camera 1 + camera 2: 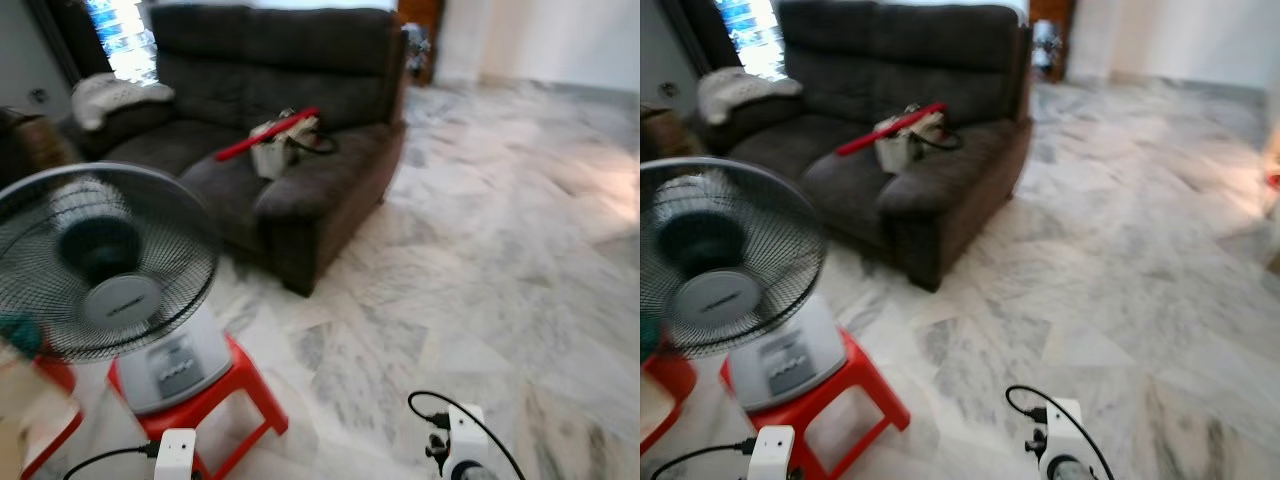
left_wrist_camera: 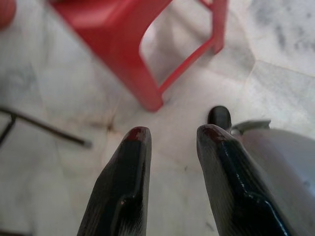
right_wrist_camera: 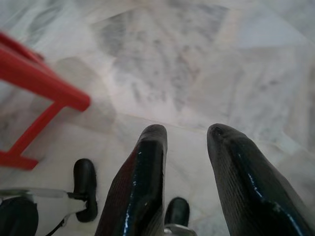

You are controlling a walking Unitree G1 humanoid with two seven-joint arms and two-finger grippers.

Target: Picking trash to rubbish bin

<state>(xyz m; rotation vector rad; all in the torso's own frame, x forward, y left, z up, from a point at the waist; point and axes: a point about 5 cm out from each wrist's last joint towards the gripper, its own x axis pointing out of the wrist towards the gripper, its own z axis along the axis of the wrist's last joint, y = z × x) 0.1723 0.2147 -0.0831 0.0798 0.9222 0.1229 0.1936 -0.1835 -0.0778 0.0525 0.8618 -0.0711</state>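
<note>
Nearby, fan [image 1: 100,262] atop red stool [image 1: 215,400].

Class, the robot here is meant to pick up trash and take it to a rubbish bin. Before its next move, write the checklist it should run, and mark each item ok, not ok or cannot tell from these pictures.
1. Left claw free to grasp: ok, fingers apart with nothing between them, over bare floor.
2. Right claw free to grasp: ok, fingers apart and holding nothing.
3. Trash picked out: cannot tell; the red and white things on the sofa are too blurred to name.
4. Rubbish bin located: not ok, none found yet.
5. Path ahead: ok on the right, over open marble floor.
6. Clearance on the left: not ok, the fan on its red stool stands close by the left arm.
</note>
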